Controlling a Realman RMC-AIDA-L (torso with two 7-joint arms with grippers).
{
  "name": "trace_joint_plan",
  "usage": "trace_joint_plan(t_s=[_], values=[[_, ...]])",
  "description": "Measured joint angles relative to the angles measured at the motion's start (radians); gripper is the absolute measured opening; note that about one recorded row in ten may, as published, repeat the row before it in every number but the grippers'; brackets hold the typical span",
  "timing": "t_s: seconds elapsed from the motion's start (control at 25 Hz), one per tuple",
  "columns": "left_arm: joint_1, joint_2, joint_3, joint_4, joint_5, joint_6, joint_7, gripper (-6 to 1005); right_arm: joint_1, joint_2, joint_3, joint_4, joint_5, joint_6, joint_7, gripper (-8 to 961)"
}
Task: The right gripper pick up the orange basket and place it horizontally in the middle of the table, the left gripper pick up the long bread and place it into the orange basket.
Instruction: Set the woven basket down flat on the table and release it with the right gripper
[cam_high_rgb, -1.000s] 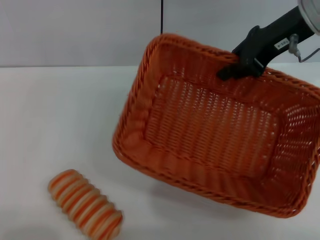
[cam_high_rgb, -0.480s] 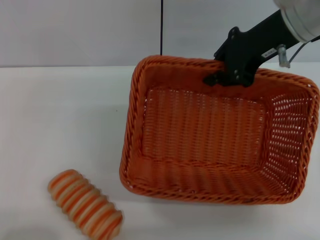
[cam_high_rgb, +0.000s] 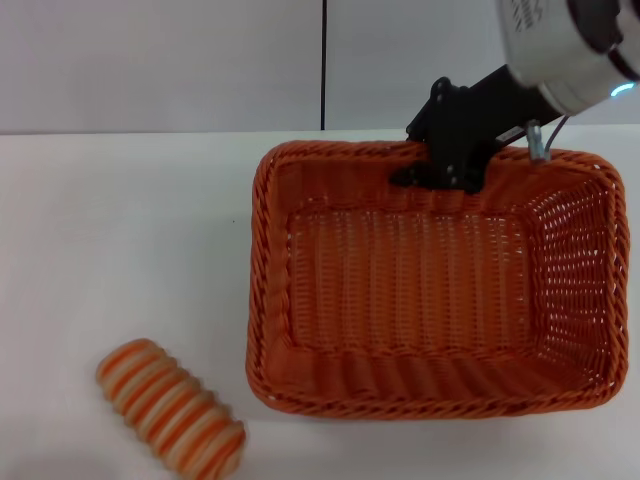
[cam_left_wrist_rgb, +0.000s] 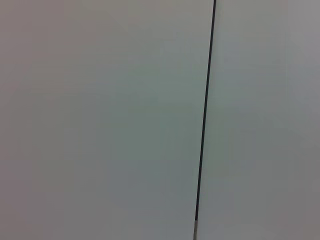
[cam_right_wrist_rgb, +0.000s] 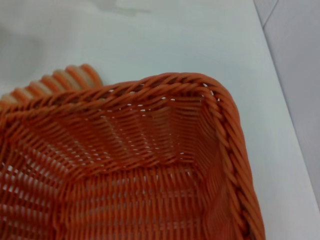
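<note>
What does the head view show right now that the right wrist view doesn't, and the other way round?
Only the head view shows the black slim-fingered right gripper at the far rim of the large orange woven wicker basket, the basket's whole rectangular outline, and the full length of the small orange-and-cream striped long bread. Only the right wrist view shows one basket corner's weave and braided rim close up. Both share the basket, the plain white table and the bread, whose end peeks over the rim in the wrist view.

One orange basket (cam_high_rgb: 430, 290), one long bread (cam_high_rgb: 170, 408)
</note>
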Motion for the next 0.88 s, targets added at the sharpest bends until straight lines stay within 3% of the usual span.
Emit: trace_joint_plan(t_s=[0.24, 0.52, 0.88], values=[[0.006, 0.000, 0.000, -0.008, 0.000, 0.008, -0.004, 665, -0.029, 0.006, -0.098, 0.004, 0.012, -0.086, -0.025, 136], [0.014, 0.000, 0.000, -0.021, 0.000, 0.010, -0.002, 662, -0.095, 0.009, -0.303, -0.026, 0.030, -0.245, -0.025, 148], [0.018, -0.002, 0.000, -0.031, 0.000, 0.014, -0.001, 658, -0.124, 0.009, -0.322, -0.049, 0.079, -0.311, -0.008, 162]])
